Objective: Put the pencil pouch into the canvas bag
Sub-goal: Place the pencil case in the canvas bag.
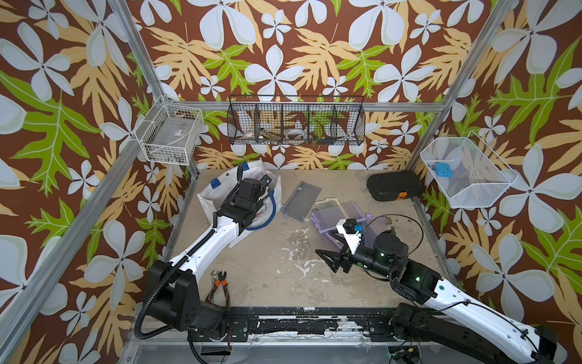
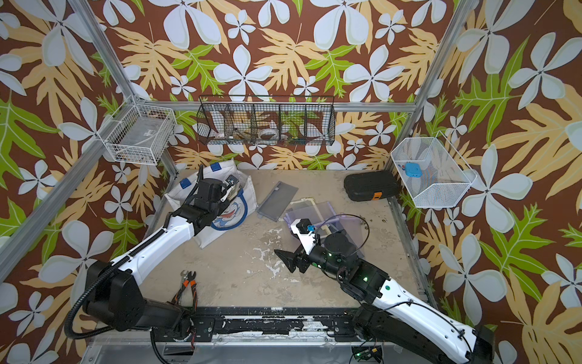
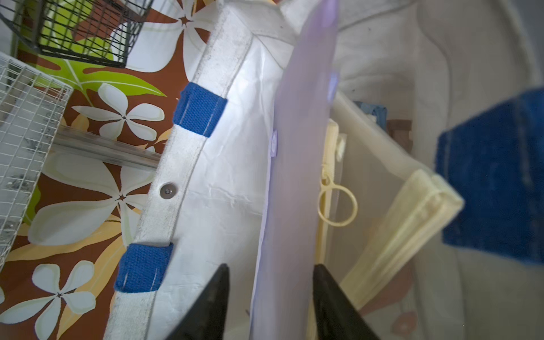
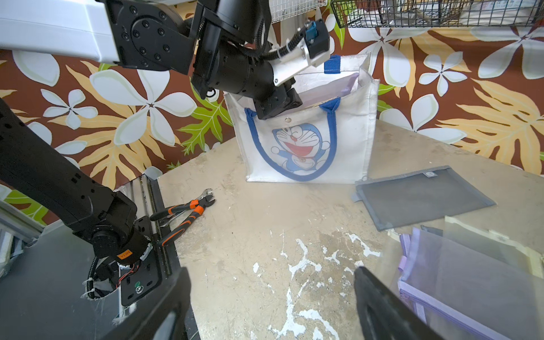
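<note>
Floral brown walls (image 1: 283, 47) enclose a scuffed beige tabletop (image 1: 267, 268).

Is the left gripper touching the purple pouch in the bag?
Cannot tell. Left wrist view: left gripper open astride the purple pouch; gap on one side, the other side borders it.

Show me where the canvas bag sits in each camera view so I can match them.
Top view: canvas bag at the far left corner of the table.
Top view: same corner, cat print showing.
Left wrist: fills most of the frame, seen down into its open mouth.
Right wrist: upright at the table's far edge, cat print facing the camera.
Shared landmark: black wire basket, in all four.
</note>
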You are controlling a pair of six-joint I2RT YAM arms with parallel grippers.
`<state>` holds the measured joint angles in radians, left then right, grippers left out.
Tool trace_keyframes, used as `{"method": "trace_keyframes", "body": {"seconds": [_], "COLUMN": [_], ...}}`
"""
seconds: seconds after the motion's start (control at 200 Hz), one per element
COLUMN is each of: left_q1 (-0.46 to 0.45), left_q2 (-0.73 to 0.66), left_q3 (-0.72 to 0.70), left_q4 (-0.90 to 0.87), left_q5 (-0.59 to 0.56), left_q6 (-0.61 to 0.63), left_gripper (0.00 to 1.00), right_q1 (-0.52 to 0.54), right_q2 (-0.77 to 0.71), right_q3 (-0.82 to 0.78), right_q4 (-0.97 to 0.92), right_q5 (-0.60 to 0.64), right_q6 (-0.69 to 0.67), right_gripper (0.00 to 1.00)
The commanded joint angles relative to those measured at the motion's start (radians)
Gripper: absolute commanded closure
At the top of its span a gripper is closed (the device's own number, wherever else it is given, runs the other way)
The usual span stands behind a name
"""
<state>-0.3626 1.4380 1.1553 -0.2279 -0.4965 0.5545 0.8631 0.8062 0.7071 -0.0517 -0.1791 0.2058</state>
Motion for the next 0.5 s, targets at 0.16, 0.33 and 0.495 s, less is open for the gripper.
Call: {"method": "trace_keyframes", "body": {"seconds": [0.16, 0.33, 0.495], "left_q1": [0.004, 0.003, 0.002], "left_q2": [-0.063, -0.166, -0.308], "left_q3": [0.119, 0.167, 0.096], "left_q4": [-0.118, -0.198, -0.206], "left_q5": [0.051, 0.226, 0.485], "left_q6": [-0.162, -0.344, -0.542], "left_gripper": [0.31, 0.32, 0.31], "right_q1": [0.001, -0.010, -0.167], "right_q2": [0.008, 0.061, 0.150], "right_q3": [0.019, 0.054, 0.106], "right_q4": [-0.010, -0.090, -0.186], "right_q5": [0.071, 0.168, 0.139], "right_q6": [0.024, 0.044, 0.016], "right_gripper": [0.13, 0.13, 0.13]}}
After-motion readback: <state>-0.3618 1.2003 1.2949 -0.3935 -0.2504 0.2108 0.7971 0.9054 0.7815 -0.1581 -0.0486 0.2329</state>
